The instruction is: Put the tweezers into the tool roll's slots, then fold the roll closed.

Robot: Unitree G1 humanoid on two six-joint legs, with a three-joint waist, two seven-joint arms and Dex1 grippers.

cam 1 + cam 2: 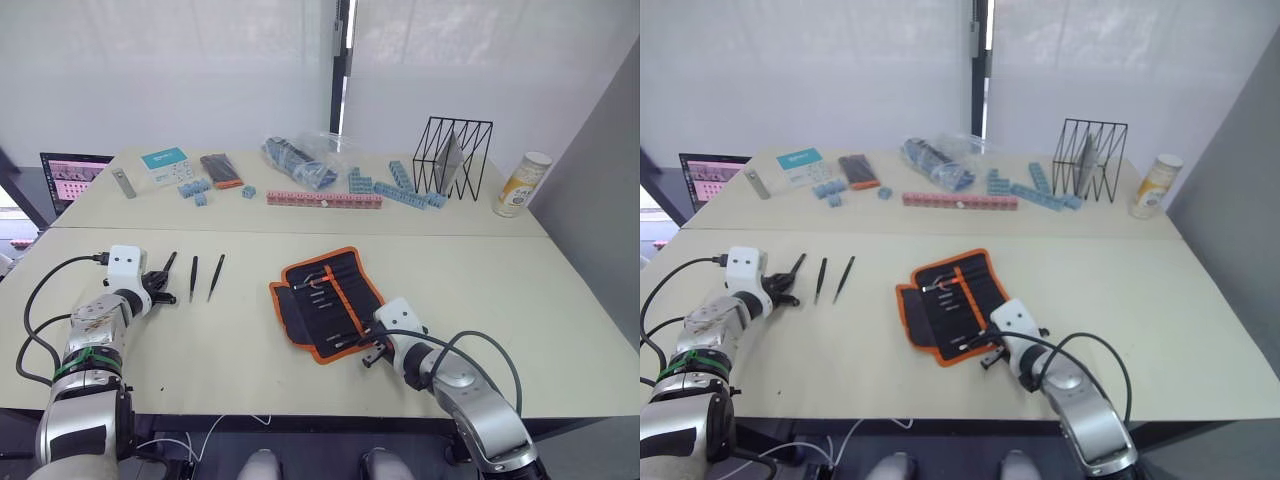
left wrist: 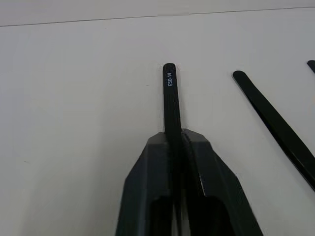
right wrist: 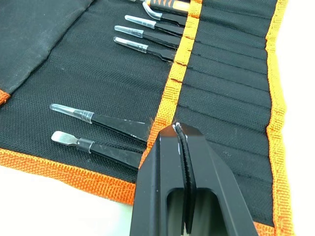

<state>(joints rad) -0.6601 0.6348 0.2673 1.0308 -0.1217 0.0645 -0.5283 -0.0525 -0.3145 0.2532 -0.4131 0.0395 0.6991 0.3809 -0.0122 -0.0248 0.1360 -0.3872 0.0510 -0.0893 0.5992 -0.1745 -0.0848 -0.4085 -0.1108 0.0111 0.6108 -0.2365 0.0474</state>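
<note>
Clamping one slim black metal tweezer [image 2: 171,105] in my left gripper [image 2: 178,135] at frame's left for slotting; my empty right gripper [image 3: 178,129], clenched, steadies the black orange-edged fabric tool roll [image 1: 327,300].

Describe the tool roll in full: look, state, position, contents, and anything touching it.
The tool roll lies unrolled and flat on the near table, black woven fabric with orange edging and an orange inner stripe. Several tweezers sit in its slots, tips showing. The right gripper is shut at the stripe near its near end.

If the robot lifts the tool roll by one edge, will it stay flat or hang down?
Probably hang down: the tool roll looks like thin fabric, lying flat and open. The tools already in its slots may weigh down one side. It should not roll or tip.
</note>
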